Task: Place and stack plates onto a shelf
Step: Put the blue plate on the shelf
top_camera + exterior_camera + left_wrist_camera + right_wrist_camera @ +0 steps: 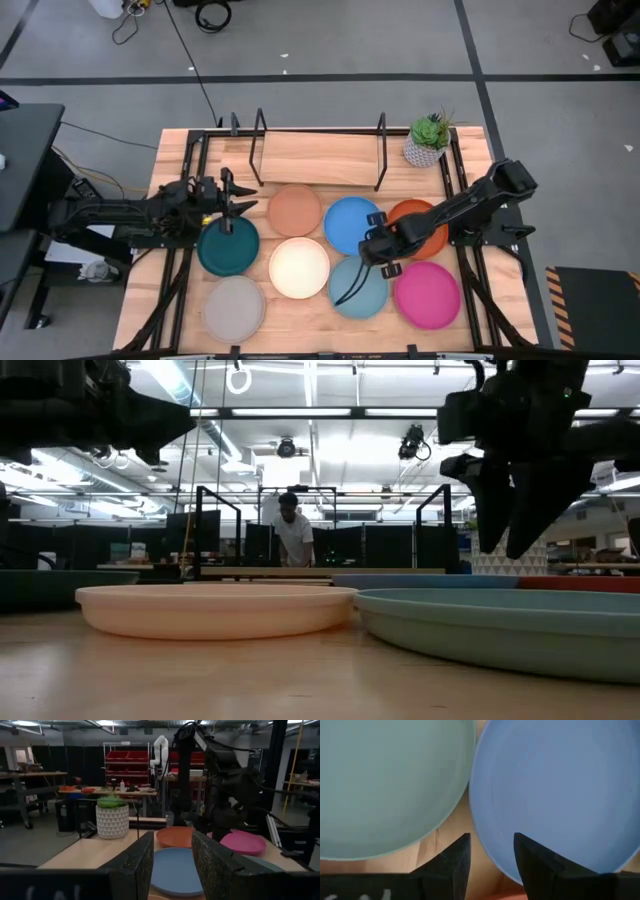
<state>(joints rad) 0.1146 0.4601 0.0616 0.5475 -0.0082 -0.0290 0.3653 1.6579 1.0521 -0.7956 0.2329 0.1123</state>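
Eight plates lie flat on the slatted table: peach [295,210], blue [345,220], orange [425,215], teal [225,252], cream [299,268], pale blue [360,292], magenta [427,295] and grey [233,308]. The shelf [315,158] stands at the far edge, its board bare. My left gripper [232,203] hovers open over the teal plate's far rim, fingers level [172,865]. My right gripper [377,247] points down, open, above the blue plate's near rim [491,855]. One finger is over the blue plate [560,785], the other over bare wood beside the pale blue plate [385,780]. The low view shows its tips [510,545] clear of the plates.
A potted plant [428,140] in a white patterned pot stands at the shelf's right end. Black loop uprights [380,150] rise from the shelf board. A person [293,530] stands in the room beyond the table. The plates sit close together, nearly rim to rim.
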